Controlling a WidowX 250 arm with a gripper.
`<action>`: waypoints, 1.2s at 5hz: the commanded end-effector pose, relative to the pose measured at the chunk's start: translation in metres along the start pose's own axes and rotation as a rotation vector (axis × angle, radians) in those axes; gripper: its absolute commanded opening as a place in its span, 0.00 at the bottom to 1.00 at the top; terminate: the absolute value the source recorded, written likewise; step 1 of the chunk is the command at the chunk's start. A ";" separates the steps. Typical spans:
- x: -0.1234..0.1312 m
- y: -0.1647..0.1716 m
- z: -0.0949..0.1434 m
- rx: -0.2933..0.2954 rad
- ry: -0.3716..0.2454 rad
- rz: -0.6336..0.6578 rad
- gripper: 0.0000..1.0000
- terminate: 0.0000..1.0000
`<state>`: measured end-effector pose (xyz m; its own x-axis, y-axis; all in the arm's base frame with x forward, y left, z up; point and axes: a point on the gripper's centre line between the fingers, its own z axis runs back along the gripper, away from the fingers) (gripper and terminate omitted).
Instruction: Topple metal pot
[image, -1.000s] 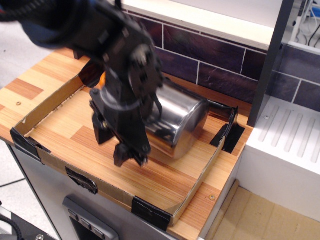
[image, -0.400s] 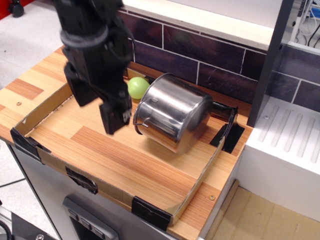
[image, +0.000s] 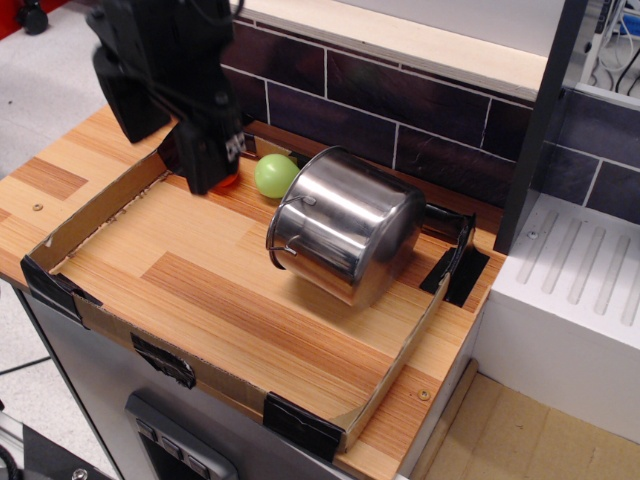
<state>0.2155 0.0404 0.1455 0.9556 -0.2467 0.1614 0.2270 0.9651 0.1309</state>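
Already on its side, metal pot (image: 345, 235) lies mid-tray touching green ball (image: 275, 175); gripper (image: 205, 165) hangs clear, holding nothing, opening unclear; risk: round pot rolling against cardboard wall (image: 400, 365).

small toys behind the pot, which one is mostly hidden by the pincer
The orange toy: only a sliver shows under the pincer. The green ball beside it is in plain view, right next to the toppled metal pot.
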 end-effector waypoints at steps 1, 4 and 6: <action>-0.005 0.007 0.009 0.019 -0.042 -0.004 1.00 0.00; -0.005 0.007 0.009 0.019 -0.042 -0.004 1.00 0.00; -0.005 0.007 0.009 0.019 -0.042 -0.004 1.00 1.00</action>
